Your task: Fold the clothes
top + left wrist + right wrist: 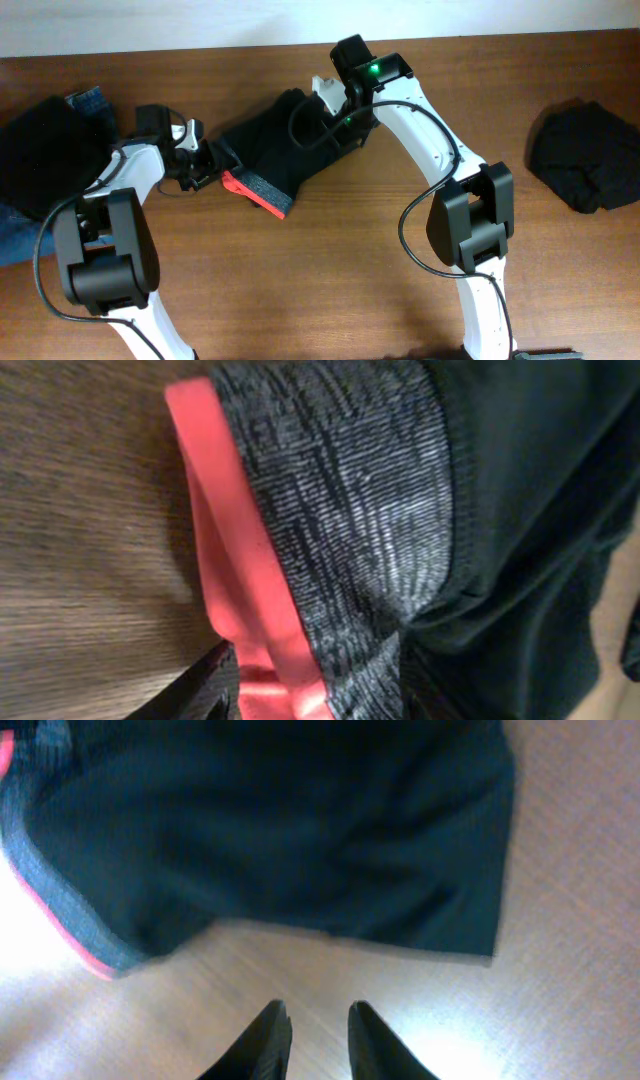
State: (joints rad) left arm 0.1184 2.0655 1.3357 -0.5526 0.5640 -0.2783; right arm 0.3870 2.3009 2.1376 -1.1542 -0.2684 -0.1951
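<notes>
**Gripper status: left gripper at the trousers, right gripper empty**
The left gripper [205, 165] is about half closed, right at the bunched grey waistband [340, 510] with its red-orange trim [225, 560]. The right gripper [318, 1008] hangs over bare desk [330, 260], its jaws a narrow gap apart, holding nothing, just beside the black trousers [285, 140], which lie crumpled at the desk's far middle between both arms.

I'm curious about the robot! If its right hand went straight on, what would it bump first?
Probably the black trousers just ahead of the right hand; it might touch the bare table between first.
</notes>
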